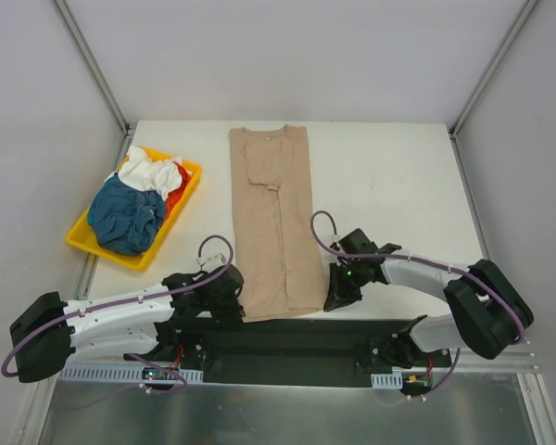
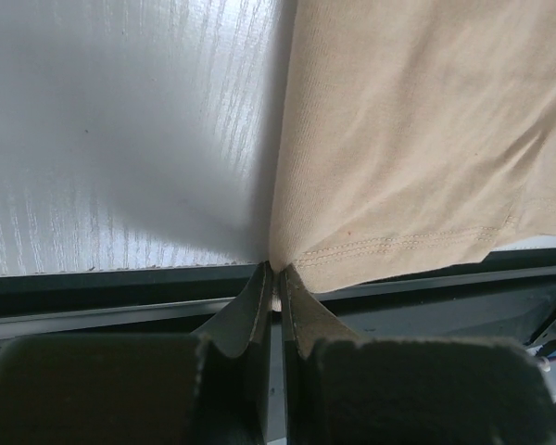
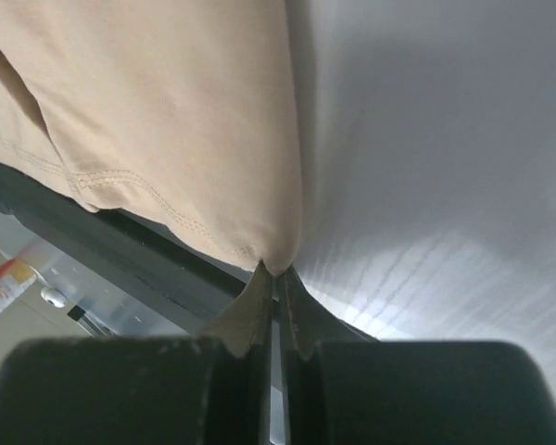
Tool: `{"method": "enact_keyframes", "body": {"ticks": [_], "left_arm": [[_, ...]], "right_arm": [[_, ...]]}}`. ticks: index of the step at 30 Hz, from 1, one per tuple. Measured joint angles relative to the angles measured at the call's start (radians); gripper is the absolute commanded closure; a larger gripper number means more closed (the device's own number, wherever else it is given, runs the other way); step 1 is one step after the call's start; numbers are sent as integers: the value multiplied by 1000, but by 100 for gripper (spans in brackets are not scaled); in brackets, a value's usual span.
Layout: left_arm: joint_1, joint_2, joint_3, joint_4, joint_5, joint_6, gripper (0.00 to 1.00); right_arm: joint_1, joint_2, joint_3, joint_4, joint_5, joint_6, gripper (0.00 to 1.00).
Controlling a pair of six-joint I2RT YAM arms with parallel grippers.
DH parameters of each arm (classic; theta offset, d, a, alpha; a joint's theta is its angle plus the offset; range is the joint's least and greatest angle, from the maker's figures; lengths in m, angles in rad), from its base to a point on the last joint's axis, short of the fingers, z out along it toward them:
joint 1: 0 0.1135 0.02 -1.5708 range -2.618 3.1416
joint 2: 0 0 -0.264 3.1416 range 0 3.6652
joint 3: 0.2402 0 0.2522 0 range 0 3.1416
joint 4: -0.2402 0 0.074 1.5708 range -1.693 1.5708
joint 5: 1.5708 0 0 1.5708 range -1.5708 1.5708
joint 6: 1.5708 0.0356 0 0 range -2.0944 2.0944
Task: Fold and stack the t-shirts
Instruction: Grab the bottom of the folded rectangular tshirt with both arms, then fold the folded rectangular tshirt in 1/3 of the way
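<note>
A tan-beige t-shirt [image 1: 274, 222] lies folded into a long narrow strip down the middle of the table, collar at the far end, hem at the near edge. My left gripper [image 1: 237, 295] is shut on its near left hem corner [image 2: 287, 264]. At the near right hem corner [image 3: 276, 261], my right gripper [image 1: 334, 295] is shut on the cloth. In each wrist view the fingertips pinch the fabric edge right at the table's front edge. Teal-blue [image 1: 125, 215], white [image 1: 148, 170] and red-orange [image 1: 174, 198] t-shirts lie crumpled in the tray.
A shallow yellow tray [image 1: 85, 241] stands at the left of the white table [image 1: 389, 185]. Grey walls and metal frame posts close in the sides. A dark rail runs along the near edge below the hem [image 2: 120, 297].
</note>
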Motion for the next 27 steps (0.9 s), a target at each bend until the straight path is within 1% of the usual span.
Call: {"method": "enact_keyframes", "body": {"ticks": [4,9,15,19,23,27], "left_arm": [[0,-25,-7,-11,29,1,100],[0,-73,-16,-46,79,6,100],[0,-179,-2,-130,76,7,100],[1,-212,51,-168,25,26,100],[27,-207,140,-183,-55,86,100],[79,-137,266,-190,-175,158,100]], "right_arm": [[65,-15,-24,48,-12,11,99],[187,-106,-69,59,-13,36,99],[216,-195,-39,-16,59,40,99],[216,-205,24,-72,138,24,99],[215,-203,122,-104,212,-10,99],[203,-161,254,-114,269,-47,99]]}}
